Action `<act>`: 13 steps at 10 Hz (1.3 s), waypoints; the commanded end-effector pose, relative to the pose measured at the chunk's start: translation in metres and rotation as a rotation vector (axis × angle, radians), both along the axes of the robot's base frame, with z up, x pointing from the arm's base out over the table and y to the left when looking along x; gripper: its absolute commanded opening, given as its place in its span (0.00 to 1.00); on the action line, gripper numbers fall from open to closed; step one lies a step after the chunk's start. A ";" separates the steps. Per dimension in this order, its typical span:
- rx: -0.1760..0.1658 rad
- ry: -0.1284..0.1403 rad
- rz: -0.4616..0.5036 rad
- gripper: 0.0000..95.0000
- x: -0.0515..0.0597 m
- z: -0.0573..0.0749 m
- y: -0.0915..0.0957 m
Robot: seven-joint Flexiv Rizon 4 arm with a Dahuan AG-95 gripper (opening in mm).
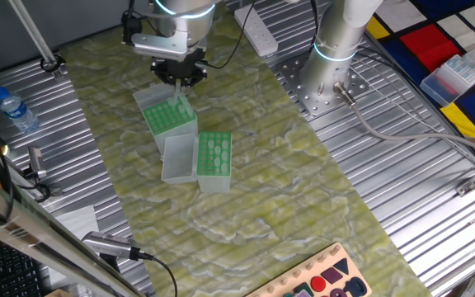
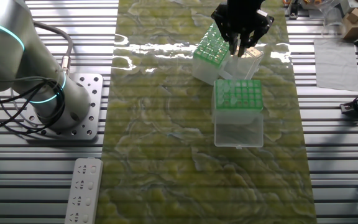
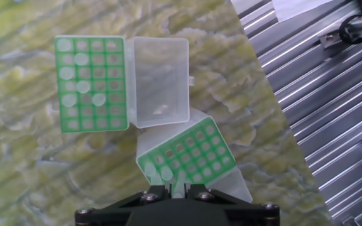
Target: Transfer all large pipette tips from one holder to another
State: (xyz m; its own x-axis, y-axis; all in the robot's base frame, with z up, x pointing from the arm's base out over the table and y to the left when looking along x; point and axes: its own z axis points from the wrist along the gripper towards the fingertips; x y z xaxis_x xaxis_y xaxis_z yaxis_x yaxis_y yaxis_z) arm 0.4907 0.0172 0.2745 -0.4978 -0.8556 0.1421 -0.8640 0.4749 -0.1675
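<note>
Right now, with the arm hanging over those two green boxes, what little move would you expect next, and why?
Probably a short, straight descent: the gripper hovers above the nearer rack, where a few pale tips sit right below it. The jaws already hold one.

The room is evenly and brightly lit from overhead, with soft, short shadows under the clear plastic boxes. In the other fixed view, white glare streaks across the glossy yellow-green marbled table mat (image 2: 166, 124) near its far edge, and the ribbed silver metal tabletop (image 2: 334, 155) shines in bands. The one fixed view is slightly soft, with bent lines near its borders. The hand view is crisp on the mat, while the black gripper housing (image 3: 175, 210) at the bottom edge looks dark and a little blurred.
</note>
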 end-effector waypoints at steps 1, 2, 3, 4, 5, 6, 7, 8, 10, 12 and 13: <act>0.010 -0.009 0.007 0.00 0.000 -0.001 -0.001; 0.018 -0.012 0.010 0.00 0.001 -0.002 -0.002; 0.028 -0.015 0.016 0.00 0.001 -0.004 -0.003; 0.038 -0.020 0.025 0.00 0.002 -0.005 -0.004; 0.046 -0.029 0.040 0.00 0.003 -0.007 -0.005; 0.051 -0.039 0.050 0.00 0.003 -0.009 -0.007; 0.062 -0.049 0.061 0.00 0.004 -0.011 -0.008; 0.065 -0.052 0.064 0.00 0.004 -0.012 -0.009; 0.061 -0.052 0.075 0.00 0.004 -0.012 -0.009; 0.060 -0.053 0.081 0.20 0.004 -0.012 -0.009; 0.060 -0.054 0.083 0.20 0.005 -0.013 -0.008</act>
